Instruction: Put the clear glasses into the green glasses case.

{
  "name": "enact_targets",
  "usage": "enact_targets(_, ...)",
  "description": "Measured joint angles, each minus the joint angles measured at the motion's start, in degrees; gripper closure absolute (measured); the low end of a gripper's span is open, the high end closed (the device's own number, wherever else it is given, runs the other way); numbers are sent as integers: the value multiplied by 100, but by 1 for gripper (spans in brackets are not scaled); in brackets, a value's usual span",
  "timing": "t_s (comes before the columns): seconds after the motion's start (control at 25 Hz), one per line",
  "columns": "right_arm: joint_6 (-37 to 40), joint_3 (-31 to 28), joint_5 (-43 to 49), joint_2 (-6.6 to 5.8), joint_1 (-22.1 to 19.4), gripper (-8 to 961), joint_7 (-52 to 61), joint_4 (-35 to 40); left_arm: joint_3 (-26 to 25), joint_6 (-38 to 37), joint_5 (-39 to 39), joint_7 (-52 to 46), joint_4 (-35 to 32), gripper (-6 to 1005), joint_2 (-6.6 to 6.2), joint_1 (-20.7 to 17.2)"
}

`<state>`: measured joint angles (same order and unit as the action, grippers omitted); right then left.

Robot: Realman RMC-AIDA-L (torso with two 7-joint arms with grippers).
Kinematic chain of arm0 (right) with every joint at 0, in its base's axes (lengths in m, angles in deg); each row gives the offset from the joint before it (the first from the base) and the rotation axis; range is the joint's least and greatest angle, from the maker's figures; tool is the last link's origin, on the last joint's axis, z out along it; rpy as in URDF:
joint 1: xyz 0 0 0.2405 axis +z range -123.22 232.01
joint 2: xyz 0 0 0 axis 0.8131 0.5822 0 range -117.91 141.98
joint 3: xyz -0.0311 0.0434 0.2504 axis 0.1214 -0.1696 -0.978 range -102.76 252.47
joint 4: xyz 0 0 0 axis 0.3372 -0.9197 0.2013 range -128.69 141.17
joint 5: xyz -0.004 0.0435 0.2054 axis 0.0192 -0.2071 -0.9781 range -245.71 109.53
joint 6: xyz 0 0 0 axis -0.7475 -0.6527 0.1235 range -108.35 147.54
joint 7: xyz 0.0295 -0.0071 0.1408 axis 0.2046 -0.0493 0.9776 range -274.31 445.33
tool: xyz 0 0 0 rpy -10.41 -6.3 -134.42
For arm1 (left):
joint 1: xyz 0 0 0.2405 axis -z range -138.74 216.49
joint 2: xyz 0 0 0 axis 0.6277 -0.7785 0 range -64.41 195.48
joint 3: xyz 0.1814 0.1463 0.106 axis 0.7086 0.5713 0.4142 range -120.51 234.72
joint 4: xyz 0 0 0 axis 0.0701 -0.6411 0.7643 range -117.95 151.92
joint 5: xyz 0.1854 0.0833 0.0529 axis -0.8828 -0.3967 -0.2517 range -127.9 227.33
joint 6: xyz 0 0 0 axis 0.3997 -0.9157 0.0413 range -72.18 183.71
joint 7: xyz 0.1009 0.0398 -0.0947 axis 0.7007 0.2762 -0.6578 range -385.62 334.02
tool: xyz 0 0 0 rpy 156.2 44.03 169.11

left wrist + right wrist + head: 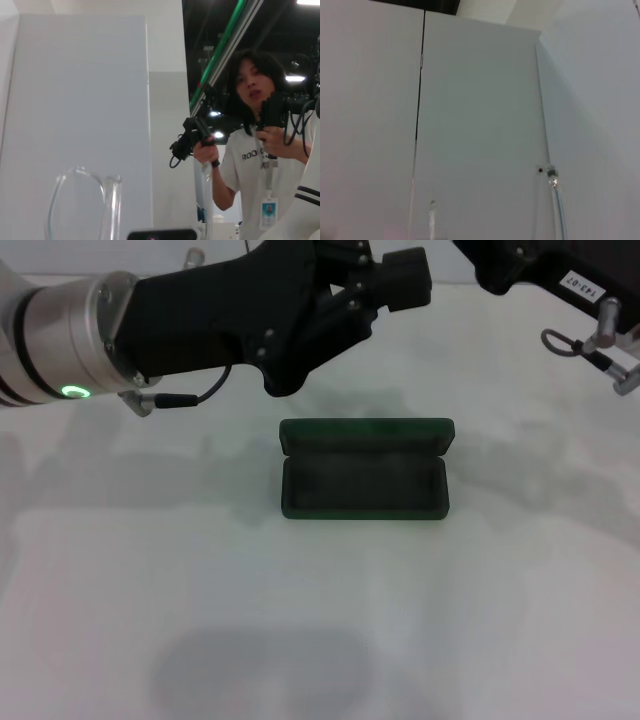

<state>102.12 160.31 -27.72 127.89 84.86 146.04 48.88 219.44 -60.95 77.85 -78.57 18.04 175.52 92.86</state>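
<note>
The green glasses case (364,469) lies open in the middle of the white surface (320,640), its lid tipped back on the far side and its dark lined tray facing up, with nothing in it. It sits square to the robot, long side running left to right.

Both arms are raised at the far edge, above and beyond the case. The left gripper (385,285) reaches in from the left, its black body slanting across the top of the head view towards the middle; a green light glows on the silver wrist ring behind it. I cannot tell from here how wide its fingers stand. The right gripper (560,280) shows only as a black housing in the far right corner, with a cable loop hanging beside it, and its fingers are out of sight.

The clear glasses (85,205) show up in the left wrist view as a curved, colourless lens edge right in front of that camera, against a pale wall. In the right wrist view, thin clear strips that may be the glasses' arms stand against the wall, though I cannot be sure. What grips them I cannot make out.
</note>
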Motion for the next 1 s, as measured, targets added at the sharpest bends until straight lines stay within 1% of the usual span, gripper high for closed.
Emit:
enact_targets(0.2,-2,41,102,-2,4,865,26,-44,-22,0,31,-6,0,963,-22,-24)
enact_targets(0.36,-43,161,152,0,21,865,34,-71,-26,0,48,-6,0,963,-37,-38)
enact_targets(0.64,-154,493,183,16,196,864,35,-221,-26,0,56,-3,8,962,-39,-54)
enact_targets(1.0,-180,695,182,25,205,864,37,-274,-26,-6,196,11,45,962,-63,-141)
